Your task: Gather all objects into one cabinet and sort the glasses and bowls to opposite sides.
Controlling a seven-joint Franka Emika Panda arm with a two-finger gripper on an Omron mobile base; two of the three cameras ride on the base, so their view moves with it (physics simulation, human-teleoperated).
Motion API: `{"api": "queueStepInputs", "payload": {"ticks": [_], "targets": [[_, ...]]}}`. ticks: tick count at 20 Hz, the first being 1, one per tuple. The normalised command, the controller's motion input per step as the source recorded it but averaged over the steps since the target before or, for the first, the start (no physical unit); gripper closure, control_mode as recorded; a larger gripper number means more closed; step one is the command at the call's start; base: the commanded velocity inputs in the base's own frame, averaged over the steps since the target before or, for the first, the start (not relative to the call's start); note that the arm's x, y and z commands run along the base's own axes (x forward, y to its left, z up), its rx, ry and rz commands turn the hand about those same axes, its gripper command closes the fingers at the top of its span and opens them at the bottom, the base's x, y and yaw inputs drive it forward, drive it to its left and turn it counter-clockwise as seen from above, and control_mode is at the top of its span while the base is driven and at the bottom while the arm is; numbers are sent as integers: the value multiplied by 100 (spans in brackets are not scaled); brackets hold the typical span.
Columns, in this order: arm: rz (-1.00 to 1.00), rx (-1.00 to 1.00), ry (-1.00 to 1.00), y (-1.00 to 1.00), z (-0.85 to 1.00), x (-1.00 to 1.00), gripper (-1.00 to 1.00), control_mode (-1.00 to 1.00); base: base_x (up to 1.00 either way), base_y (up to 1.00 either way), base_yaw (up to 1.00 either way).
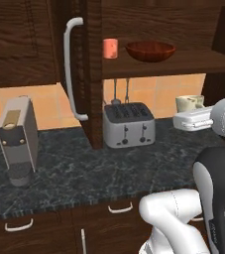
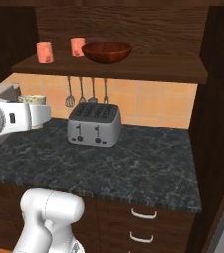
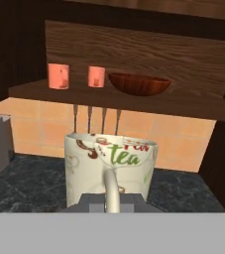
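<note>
My gripper [image 3: 112, 201] is shut on the cream-white mug [image 3: 111, 168], which bears a "tea" print and hangs above the counter with its handle toward the hand. The same mug [image 1: 189, 102] [image 2: 33, 100] sits just past my gripper [image 1: 189, 111] [image 2: 34, 106], right of the toaster from the left base view. On the open cabinet's shelf [image 1: 183, 62] [image 2: 148, 69] [image 3: 193, 101] stand two salmon-orange mugs [image 2: 45, 52] [image 2: 77, 47] [image 3: 58, 76] [image 3: 96, 76] on the left. The reddish-brown bowl [image 1: 150, 50] [image 2: 106, 52] [image 3: 139, 84] rests right beside them. One salmon mug [image 1: 110, 48] peeks past the door.
The cabinet door [image 1: 86, 74] stands open with its grey bar handle [image 1: 69, 69]. A silver toaster [image 1: 128, 124] [image 2: 94, 123] sits on the dark stone counter [image 1: 84, 173] below the shelf, with utensils [image 2: 86, 91] hanging behind. A grey box appliance [image 1: 19, 141] stands far left.
</note>
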Motion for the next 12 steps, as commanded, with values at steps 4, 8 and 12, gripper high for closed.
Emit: {"api": "queueStepInputs", "payload": {"ticks": [4,8,12], "targets": [[0,0,0,0,0,0,100,100,29,0,-12],[0,0,0,0,0,0,100,100,55,0,-8],[0,0,0,0,0,0,100,100,18,-1,0]]}}
